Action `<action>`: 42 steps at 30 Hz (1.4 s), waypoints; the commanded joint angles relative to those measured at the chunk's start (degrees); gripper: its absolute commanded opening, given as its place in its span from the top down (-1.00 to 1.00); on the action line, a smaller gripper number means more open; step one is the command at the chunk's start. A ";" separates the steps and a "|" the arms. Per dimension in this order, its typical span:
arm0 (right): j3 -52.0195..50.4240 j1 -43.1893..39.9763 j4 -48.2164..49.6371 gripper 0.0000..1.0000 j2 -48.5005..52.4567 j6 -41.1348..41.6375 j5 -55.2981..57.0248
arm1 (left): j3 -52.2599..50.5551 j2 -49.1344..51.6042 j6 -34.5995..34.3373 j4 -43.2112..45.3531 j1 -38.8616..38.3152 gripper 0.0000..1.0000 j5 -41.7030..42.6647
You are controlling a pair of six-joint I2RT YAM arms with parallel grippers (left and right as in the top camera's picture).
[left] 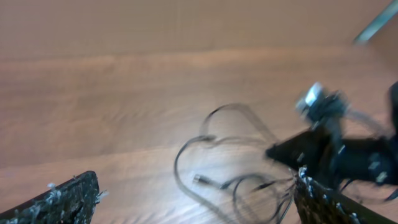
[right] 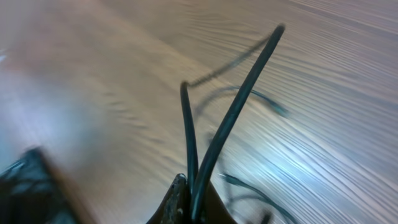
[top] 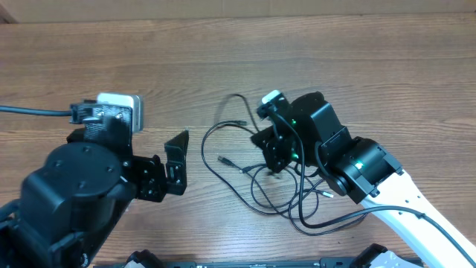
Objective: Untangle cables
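The cables (top: 232, 186) are thin black cords lying in loose overlapping loops on the wooden table (top: 223, 52), right of centre. One silver-tipped plug (top: 222, 159) points left. My right gripper (top: 276, 151) sits over the loops' right side and is shut on the cables. In the right wrist view, two strands of cable (right: 230, 118) rise from between the closed tips of the right gripper (right: 194, 202). My left gripper (top: 178, 162) stands open to the left of the loops, holding nothing. In the blurred left wrist view, the cables (left: 205, 140) lie ahead of the wide-open left gripper (left: 193, 205).
A thick black lead (top: 30, 112) runs off the left edge from the left arm's camera. The right arm's white link (top: 416, 216) crosses the lower right corner. The right gripper (left: 311, 149) shows at the right of the left wrist view.
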 commanded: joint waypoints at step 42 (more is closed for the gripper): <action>0.70 -87.06 26.86 0.92 21.51 -6.84 15.63 | 0.87 14.25 -0.74 -8.00 0.20 -0.99 -1.33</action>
